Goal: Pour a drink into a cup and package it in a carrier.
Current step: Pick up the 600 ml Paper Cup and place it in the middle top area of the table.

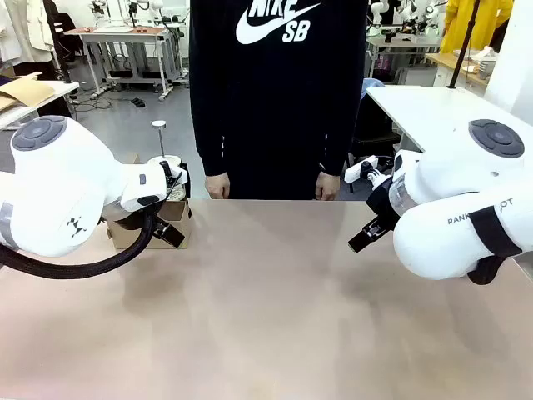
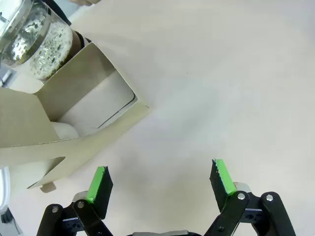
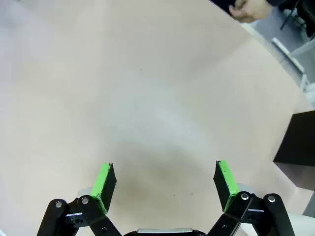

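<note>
The brown cardboard carrier [image 2: 74, 78] lies at the upper left of the left wrist view, and in the front view the carrier [image 1: 173, 218] sits half hidden behind my left arm. Behind it stands the glass press pot [image 2: 32, 37] with the frothy drink; its plunger knob [image 1: 158, 125] rises above my arm. A white rounded shape [image 2: 63, 131] shows under the carrier's wall; whether it is the cup I cannot tell. My left gripper [image 2: 160, 179] is open over bare table just beside the carrier. My right gripper [image 3: 165, 182] is open over bare table.
A person in a black top stands at the far edge, with hands [image 1: 218, 187] resting by the table. A black box [image 3: 298, 147] sits at the right edge of the right wrist view. The tan tabletop [image 1: 275, 317] stretches between the arms.
</note>
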### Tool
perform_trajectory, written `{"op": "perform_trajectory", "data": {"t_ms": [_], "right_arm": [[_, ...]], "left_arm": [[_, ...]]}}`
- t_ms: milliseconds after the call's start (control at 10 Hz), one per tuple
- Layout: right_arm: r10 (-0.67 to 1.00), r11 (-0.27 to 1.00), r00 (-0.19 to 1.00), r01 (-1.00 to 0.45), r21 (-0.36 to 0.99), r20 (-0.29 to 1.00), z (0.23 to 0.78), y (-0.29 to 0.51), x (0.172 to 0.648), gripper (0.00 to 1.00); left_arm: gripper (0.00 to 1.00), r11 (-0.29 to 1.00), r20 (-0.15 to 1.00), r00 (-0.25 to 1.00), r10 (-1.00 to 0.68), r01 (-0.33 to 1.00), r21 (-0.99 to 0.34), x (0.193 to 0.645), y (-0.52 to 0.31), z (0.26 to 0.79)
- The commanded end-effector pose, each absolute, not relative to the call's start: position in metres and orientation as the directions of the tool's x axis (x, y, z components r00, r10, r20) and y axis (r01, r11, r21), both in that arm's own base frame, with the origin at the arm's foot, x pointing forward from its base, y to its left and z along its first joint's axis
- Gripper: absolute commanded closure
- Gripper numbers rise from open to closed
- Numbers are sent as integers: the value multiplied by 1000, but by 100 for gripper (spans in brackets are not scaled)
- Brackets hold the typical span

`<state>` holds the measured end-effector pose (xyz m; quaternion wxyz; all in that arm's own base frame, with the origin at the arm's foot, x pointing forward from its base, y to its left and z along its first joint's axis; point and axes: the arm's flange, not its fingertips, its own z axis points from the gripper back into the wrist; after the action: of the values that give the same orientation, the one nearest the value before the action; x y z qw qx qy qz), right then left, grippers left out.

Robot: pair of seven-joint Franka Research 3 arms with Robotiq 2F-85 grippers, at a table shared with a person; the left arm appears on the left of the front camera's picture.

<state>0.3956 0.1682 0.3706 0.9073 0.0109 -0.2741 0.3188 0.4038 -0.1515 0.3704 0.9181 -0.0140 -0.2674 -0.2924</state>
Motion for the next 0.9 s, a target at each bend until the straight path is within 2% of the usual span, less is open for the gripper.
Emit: {"op": "perform_trajectory", "data": {"t_ms": [0,800], "right_arm": [[572,796,646,-584,-155,504,371,168,396,0],[572,796,646,-584,-155,504,371,168,396,0]], "left_arm": [[0,829,499,686,-529,544,131,404,-152,370],[0,829,499,686,-529,544,131,404,-152,370]]}}
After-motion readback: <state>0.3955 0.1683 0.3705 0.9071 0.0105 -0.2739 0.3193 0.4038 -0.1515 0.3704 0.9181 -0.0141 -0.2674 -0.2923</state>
